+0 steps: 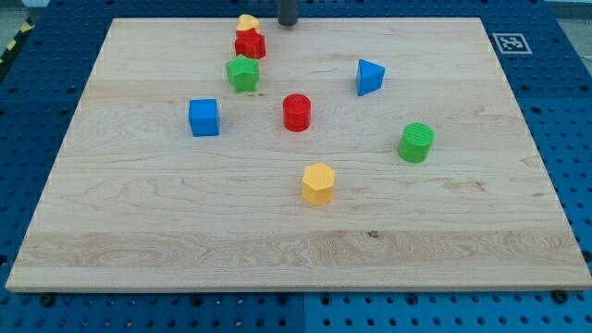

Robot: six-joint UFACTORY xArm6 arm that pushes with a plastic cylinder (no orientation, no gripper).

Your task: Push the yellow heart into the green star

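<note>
The yellow heart (247, 22) sits at the view's top edge of the board, touching the red block (250, 43) just below it. The green star (242, 73) lies below the red block, close to it. My tip (288, 24) is at the view's top, a short way to the right of the yellow heart and apart from it.
The wooden board (139, 231) also carries a blue cube (203, 117), a red cylinder (296, 112), a blue triangular block (370, 77), a green cylinder (416, 142) and a yellow hexagonal block (318, 183). Blue pegboard surrounds the board.
</note>
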